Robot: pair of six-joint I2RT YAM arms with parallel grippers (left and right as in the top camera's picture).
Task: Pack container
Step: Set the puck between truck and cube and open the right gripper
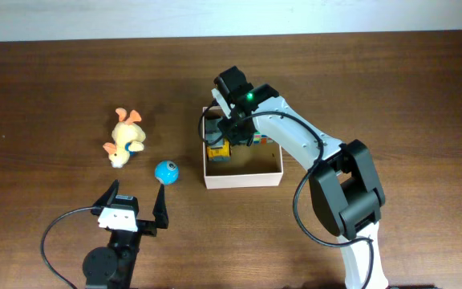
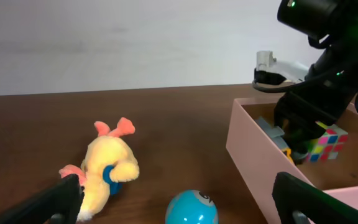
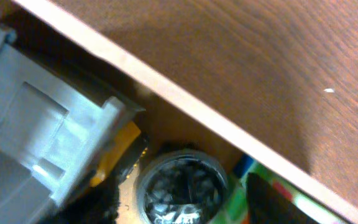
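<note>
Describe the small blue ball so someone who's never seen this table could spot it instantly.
On the dark brown wooden table, find the square white-walled cardboard box near the middle. Just off its near-left corner, on bare wood, sits a small glossy blue ball. It is the only round, blue item outside the box; its neighbour further back is a yellow plush toy with orange-pink feet.

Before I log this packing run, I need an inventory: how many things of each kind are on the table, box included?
Plush duck: 1
Blue ball: 1
Cardboard box: 1
Puzzle cube: 1
Yellow and grey toy: 1
Round dark object: 1
Total: 6. More may lie hidden in the box.
</note>
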